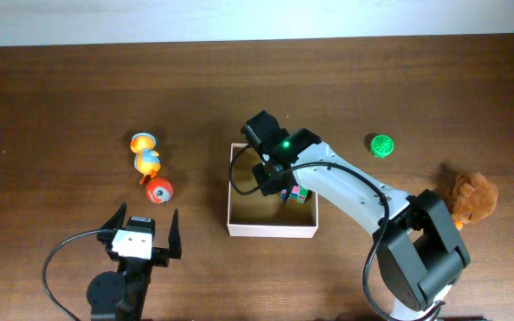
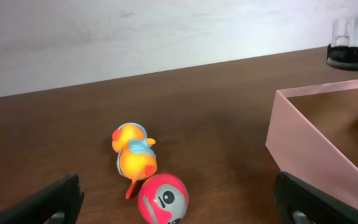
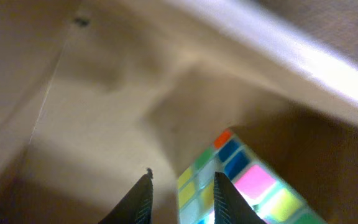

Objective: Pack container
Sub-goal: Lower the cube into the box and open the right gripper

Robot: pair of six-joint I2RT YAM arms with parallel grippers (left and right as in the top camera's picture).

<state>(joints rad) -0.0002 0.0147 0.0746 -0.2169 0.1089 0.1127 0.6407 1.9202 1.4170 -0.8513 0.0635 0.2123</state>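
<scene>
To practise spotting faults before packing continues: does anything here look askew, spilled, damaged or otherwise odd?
Nothing stands out. The container sits flat and undamaged, the cube inside it; duck, red ball, green ball and plush lie outside.

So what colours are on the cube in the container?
The cube has mixed tiles: pink, blue, orange, green, yellow; clearest in the right wrist view.

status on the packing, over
Left pincer open, empty. Right pincer inside container, jaws narrow by colour cube, grip unclear. Duck, red ball, green toy, plush outside.
</scene>
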